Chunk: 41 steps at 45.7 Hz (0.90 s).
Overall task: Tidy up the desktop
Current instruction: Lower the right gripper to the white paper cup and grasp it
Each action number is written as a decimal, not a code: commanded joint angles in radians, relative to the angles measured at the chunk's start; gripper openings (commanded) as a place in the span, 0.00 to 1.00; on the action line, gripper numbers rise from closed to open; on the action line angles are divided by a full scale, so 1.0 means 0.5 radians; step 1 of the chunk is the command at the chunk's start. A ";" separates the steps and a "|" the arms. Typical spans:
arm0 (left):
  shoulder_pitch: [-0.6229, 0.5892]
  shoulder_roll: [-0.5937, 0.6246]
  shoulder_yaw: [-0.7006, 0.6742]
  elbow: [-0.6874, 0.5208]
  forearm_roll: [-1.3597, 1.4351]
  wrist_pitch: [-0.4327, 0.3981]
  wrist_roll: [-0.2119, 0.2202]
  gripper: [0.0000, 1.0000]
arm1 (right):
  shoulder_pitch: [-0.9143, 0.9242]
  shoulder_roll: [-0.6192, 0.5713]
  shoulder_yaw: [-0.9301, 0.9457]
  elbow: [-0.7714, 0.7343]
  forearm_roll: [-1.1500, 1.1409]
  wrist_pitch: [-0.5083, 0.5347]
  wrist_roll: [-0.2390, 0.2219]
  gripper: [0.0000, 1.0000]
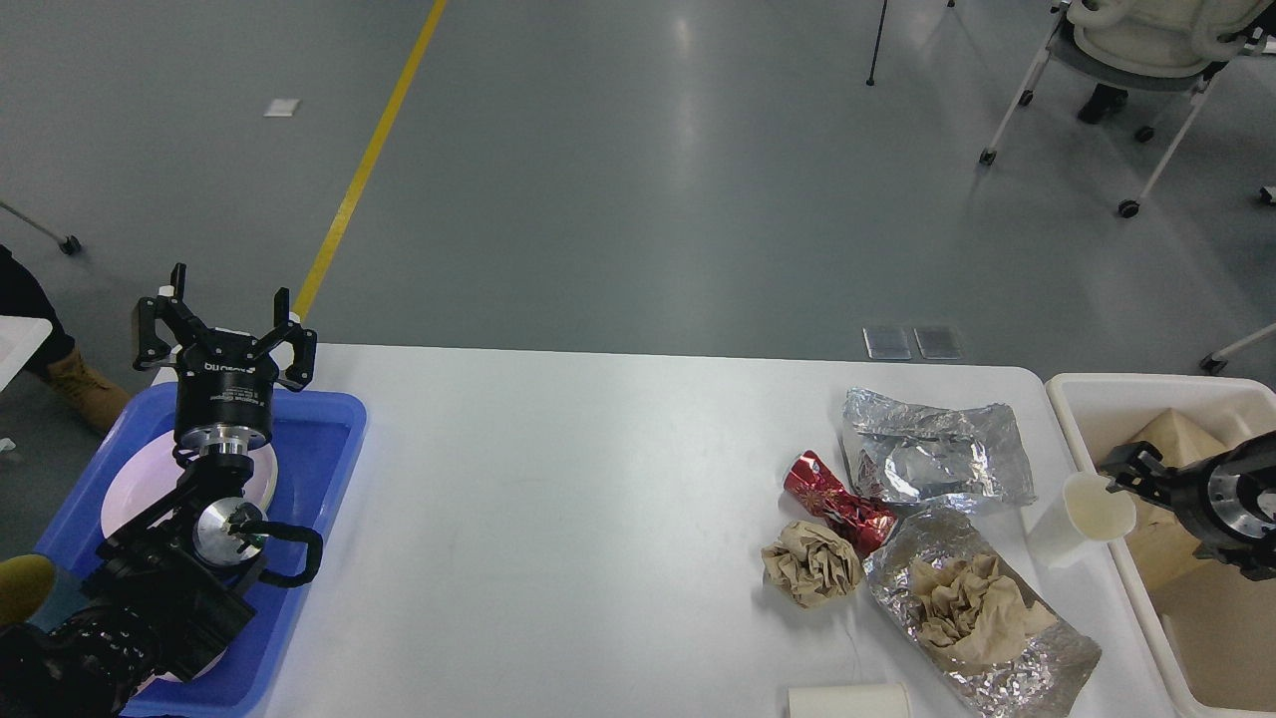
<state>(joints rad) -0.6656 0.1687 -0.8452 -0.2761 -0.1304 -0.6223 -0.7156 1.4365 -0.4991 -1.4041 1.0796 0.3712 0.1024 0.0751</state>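
Note:
The desktop [598, 499] is a wide white tabletop. On its right side lie a flat silver foil wrapper [937, 449], a crumpled red wrapper [835, 499], a brown paper ball [812, 563] and a foil bag [1037, 658] stuffed with brown paper. A white paper cup [1092, 509] lies by the right edge. My right gripper [1124, 469] hovers just right of the cup's mouth, over the bin; its fingers are dark and hard to separate. My left gripper [221, 321] stands open and empty above the blue tray [329, 449].
The blue tray holds a white plate [140, 479] under my left arm. A cream bin [1087, 394] with a brown paper bag [1176, 434] sits off the table's right end. Another white cup [847, 701] pokes in at the bottom edge. A wheeled chair [1146, 40] stands far right.

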 commanded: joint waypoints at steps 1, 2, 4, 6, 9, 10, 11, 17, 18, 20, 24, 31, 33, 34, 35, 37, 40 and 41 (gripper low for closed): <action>0.000 0.000 0.000 0.000 0.000 -0.001 -0.002 0.97 | -0.063 0.010 0.075 -0.009 0.003 -0.030 0.000 1.00; 0.000 0.000 0.000 0.000 0.000 -0.001 -0.002 0.97 | -0.072 0.016 0.075 -0.009 0.003 -0.045 0.000 1.00; 0.000 0.000 0.000 0.000 0.000 -0.001 -0.002 0.97 | -0.096 0.020 0.072 -0.018 0.003 -0.073 0.000 1.00; 0.000 0.000 0.000 0.000 0.000 -0.001 -0.002 0.97 | -0.121 0.020 0.072 -0.039 0.003 -0.091 0.000 1.00; 0.000 0.000 0.000 0.000 0.000 -0.001 -0.002 0.97 | -0.164 0.020 0.081 -0.088 0.003 -0.097 0.000 1.00; 0.000 0.000 0.000 0.000 0.000 -0.001 -0.002 0.97 | -0.182 0.023 0.081 -0.104 0.003 -0.097 0.000 1.00; 0.000 0.000 0.000 0.000 0.000 -0.001 0.001 0.97 | -0.210 0.023 0.084 -0.131 0.003 -0.100 0.000 0.99; 0.000 0.000 0.000 0.000 0.000 -0.001 -0.002 0.97 | -0.314 0.023 0.142 -0.196 0.003 -0.100 0.000 0.94; 0.000 0.000 0.000 0.000 0.000 -0.001 0.001 0.97 | -0.333 0.023 0.148 -0.196 0.003 -0.097 0.000 0.92; 0.000 0.000 0.000 0.000 0.000 -0.001 -0.002 0.97 | -0.354 0.023 0.167 -0.196 0.003 -0.085 0.000 0.86; 0.000 0.000 0.000 0.000 0.000 0.002 -0.002 0.97 | -0.379 0.038 0.167 -0.196 0.003 -0.088 0.000 0.62; 0.000 0.000 0.000 0.000 0.000 -0.001 -0.002 0.97 | -0.385 0.090 0.161 -0.214 0.000 -0.106 0.000 0.00; 0.000 0.000 0.000 0.000 0.000 0.002 0.001 0.97 | -0.373 0.115 0.167 -0.229 0.003 -0.125 0.000 0.00; 0.000 0.000 0.000 0.000 0.000 -0.001 0.001 0.97 | -0.370 0.130 0.167 -0.226 0.003 -0.125 0.000 0.00; 0.000 0.000 0.000 0.000 0.000 0.002 -0.002 0.97 | -0.370 0.142 0.167 -0.223 0.003 -0.128 0.000 0.00; 0.000 0.000 0.000 0.000 0.000 -0.001 0.001 0.97 | -0.370 0.161 0.164 -0.223 0.003 -0.134 -0.003 0.00; 0.000 0.000 0.000 0.000 0.000 -0.001 0.001 0.97 | -0.367 0.164 0.164 -0.223 0.003 -0.143 0.000 0.00; 0.000 0.000 0.000 0.000 0.000 -0.001 -0.002 0.97 | -0.367 0.164 0.164 -0.223 0.003 -0.143 -0.003 0.00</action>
<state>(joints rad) -0.6657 0.1688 -0.8452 -0.2761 -0.1304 -0.6224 -0.7157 1.2506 -0.4259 -1.3217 0.9683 0.3727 0.0373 0.0749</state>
